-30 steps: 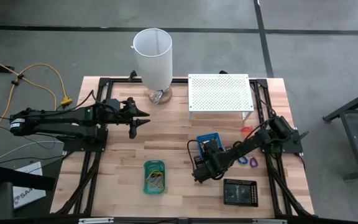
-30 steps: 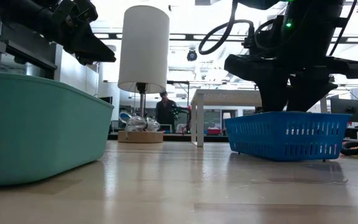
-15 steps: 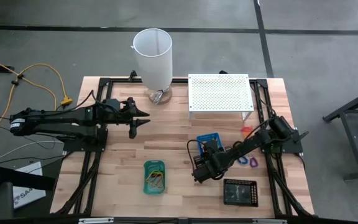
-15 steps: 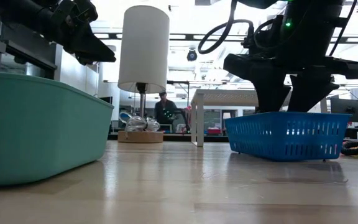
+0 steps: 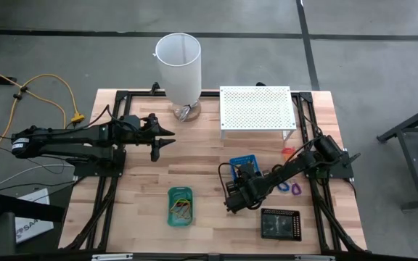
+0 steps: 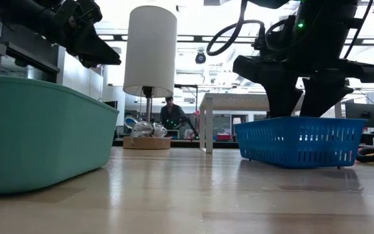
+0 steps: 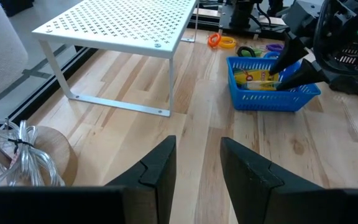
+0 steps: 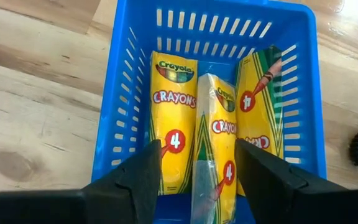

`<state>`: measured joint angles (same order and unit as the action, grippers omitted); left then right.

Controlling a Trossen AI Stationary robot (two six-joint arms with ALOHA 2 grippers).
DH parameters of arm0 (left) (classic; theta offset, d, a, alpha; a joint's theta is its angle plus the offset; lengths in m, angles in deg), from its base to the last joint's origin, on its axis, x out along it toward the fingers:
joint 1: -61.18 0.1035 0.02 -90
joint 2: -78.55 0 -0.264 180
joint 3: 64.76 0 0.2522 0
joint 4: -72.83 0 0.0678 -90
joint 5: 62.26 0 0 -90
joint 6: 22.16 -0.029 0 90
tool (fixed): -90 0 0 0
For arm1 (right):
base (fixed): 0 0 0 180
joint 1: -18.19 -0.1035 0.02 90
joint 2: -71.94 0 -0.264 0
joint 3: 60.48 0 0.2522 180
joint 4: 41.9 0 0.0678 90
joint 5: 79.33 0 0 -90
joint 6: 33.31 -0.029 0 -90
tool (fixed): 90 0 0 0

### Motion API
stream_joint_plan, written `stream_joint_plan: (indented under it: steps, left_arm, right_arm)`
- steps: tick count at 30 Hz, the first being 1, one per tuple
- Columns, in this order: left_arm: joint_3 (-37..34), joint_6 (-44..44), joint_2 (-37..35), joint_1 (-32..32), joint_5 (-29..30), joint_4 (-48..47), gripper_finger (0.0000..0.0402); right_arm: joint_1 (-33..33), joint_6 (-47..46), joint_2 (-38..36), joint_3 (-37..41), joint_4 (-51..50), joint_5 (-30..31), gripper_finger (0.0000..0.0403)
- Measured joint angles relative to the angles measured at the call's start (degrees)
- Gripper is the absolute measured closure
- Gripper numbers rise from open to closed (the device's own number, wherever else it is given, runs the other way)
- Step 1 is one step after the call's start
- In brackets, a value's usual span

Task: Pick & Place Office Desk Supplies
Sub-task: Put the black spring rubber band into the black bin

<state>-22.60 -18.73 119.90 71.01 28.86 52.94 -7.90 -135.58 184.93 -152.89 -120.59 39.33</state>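
Three crayon packs already in blue tray, right pincer open just above w/ nothing held, left pincer open, idle; bands/clips on table still left.

I take the basket near the table's middle as my landmark. Three crayon packets lie side by side in it. Right gripper directly above it. Perforated shelf behind it. Lamp behind and to its left. Tray of rubber bands in front-left. Another tray in front-right. Loose loops just right.
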Motion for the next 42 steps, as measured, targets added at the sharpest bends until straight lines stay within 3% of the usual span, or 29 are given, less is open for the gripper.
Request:
stream_joint_plan:
  steps: [14, 27, 42]
  left_arm:
    - [0.0, 0.0, 0.0, 0.0, 0.0, 0.0, 0.0282]
    - [0.0, 0.0, 0.0, 0.0, 0.0, 0.0, 0.0282]
    - [0.0, 0.0, 0.0, 0.0, 0.0, 0.0, 0.0282]
  right_arm:
    - [-0.1, -2.9, -4.2, 0.0, -6.3, 4.5, 0.0211]
    - [-0.5, 2.1, -9.4, 0.0, -6.6, 5.7, 0.0211]
    - [-3.7, 10.5, -11.3, 0.0, -8.5, -4.8, 0.0211]
